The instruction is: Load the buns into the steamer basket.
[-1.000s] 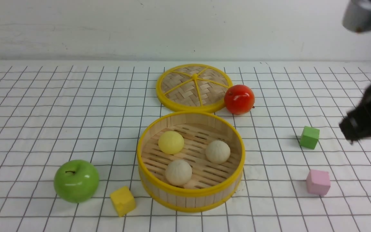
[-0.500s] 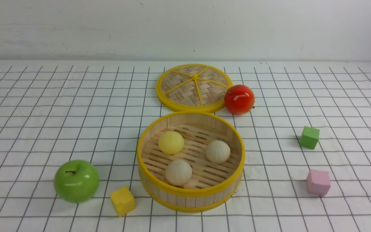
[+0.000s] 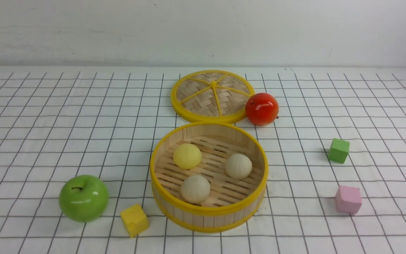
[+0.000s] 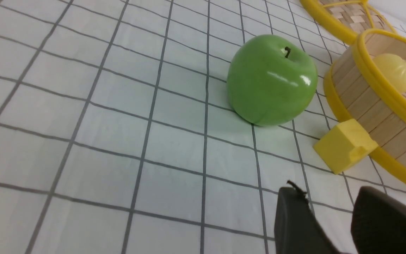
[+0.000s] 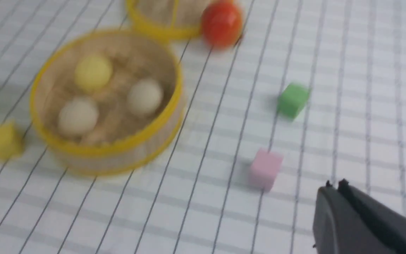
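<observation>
Table cloth with a grid pattern carries everything. Steamer basket sits near the front centre, open at the top, its lid lying flat just behind it — presumably set aside so the basket could be loaded from above. All three buns rest on the slatted floor inside the basket: yellow bun toward the back left, one cream bun to the right, the other cream bun nearest the front; none touch each other. Judgement: task looks complete. Green apple and red fruit stand outside the basket, the red one touching the lid's rim. Yellow cube, green cube and pink cube lie loose on the cloth. Neither arm shows in the front view. Left gripper — fingers apart, holding nothing. Right gripper — fingers together, empty; that view is blurred.
</observation>
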`<state>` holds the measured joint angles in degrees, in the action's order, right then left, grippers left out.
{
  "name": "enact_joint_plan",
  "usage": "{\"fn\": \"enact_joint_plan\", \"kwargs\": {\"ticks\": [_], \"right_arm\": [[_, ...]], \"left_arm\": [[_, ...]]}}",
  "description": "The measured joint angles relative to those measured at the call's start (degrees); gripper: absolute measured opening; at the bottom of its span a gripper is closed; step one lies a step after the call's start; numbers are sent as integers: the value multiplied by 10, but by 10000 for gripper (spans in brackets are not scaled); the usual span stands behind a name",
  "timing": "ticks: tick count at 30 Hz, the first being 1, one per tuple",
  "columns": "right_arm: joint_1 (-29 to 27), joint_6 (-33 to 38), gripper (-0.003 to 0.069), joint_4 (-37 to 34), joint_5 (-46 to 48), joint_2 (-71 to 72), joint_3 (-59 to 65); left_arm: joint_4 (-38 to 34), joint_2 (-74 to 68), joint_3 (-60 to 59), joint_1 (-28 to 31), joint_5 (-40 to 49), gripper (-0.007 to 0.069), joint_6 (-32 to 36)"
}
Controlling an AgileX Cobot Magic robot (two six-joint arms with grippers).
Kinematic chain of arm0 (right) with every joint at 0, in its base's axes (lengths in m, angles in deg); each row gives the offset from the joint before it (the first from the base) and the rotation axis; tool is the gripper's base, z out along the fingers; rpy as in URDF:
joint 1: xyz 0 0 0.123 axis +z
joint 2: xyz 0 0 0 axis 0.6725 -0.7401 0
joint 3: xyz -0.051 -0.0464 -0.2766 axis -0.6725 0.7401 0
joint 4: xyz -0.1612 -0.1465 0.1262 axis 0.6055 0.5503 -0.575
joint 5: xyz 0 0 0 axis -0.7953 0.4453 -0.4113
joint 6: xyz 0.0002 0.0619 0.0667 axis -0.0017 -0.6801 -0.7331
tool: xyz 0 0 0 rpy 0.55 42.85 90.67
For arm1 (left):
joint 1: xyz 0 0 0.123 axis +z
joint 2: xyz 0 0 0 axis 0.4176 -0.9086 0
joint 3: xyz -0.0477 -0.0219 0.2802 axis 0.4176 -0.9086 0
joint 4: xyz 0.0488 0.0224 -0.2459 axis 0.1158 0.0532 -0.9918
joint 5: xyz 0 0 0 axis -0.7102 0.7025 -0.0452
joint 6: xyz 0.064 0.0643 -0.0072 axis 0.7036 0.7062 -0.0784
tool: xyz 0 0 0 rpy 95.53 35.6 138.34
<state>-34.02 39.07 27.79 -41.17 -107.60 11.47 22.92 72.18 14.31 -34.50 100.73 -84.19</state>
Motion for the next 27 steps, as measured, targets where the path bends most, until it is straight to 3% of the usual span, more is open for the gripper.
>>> {"fn": "enact_joint_plan", "kwargs": {"ticks": [4,11,17,27], "right_arm": [[-80,1,-10,4,-138,98,139],[-133,2,-1,4,-251,228,346],[-134,2,3,6,-241,244,457],[-112,5,11,12,-240,244,457]], "left_arm": [[0,0,0,0,0,238,0],[0,0,0,0,0,238,0],[0,0,0,0,-1,238,0],[0,0,0,0,-1,238,0]]}}
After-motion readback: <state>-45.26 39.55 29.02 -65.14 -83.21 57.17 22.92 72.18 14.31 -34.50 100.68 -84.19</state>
